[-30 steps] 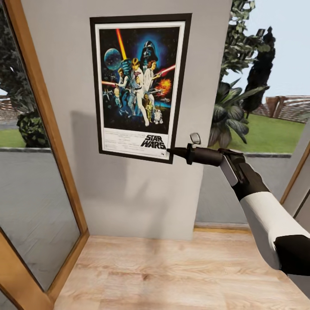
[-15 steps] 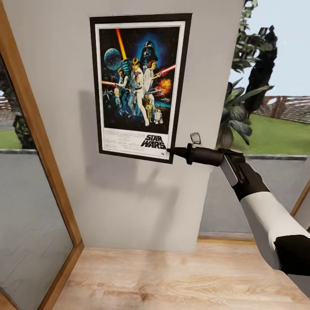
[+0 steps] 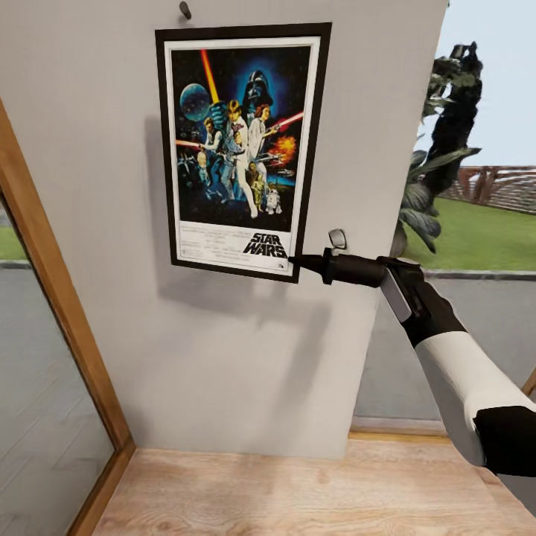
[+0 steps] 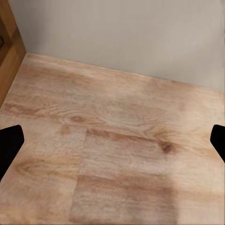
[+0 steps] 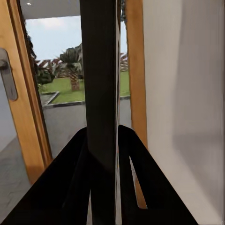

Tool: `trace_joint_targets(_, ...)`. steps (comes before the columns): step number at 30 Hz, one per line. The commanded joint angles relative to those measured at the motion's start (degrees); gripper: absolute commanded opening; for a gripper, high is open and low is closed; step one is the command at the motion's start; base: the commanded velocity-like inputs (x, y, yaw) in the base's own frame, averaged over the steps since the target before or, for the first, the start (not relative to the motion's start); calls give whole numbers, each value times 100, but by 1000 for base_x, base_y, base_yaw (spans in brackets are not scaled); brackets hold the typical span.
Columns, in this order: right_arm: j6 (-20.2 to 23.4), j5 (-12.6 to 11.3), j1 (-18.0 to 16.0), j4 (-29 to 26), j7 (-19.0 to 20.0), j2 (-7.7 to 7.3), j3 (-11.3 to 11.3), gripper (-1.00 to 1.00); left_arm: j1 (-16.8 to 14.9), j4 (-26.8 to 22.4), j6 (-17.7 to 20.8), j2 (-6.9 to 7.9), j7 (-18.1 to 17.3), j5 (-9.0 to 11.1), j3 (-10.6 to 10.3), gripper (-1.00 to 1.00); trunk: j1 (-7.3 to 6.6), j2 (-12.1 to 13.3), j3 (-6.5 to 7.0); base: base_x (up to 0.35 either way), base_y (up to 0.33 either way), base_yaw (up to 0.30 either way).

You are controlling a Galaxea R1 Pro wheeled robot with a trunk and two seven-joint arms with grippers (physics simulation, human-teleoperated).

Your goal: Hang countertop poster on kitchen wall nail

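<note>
Head view | right gripper (image 3: 294,260) clamped on poster (image 3: 242,149) at its lower right corner | poster upright against grey wall (image 3: 112,186), long axis vertical | wall nail (image 3: 184,10) just above its top edge, toward the left | left gripper (image 4: 112,140) spread wide over the wood floor (image 4: 108,154).

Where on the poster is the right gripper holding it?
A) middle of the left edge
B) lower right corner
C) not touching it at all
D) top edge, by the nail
B: in the head view the right gripper is shut on the lower right corner of the poster, beside the STAR WARS title, while the nail sits above the frame's top edge.
</note>
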Motion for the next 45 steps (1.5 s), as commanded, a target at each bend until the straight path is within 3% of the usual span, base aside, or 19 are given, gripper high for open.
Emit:
trace_joint_targets(1,76,-63,-5,3,5,-7,21,-100,-1,0,8,-1,-41,38,10,100,1,-3,-5,106,0,0)
trace_joint_targets(22,70,-63,-5,0,2,0,21,-100,-1,-4,8,-1,-42,37,10,100,1,-3,-5,14,0,0)
trace_joint_targets(45,104,-58,-5,-165,-22,3,21,-100,-1,-7,8,-1,-42,37,10,100,1,-3,-5,-89,0,0)
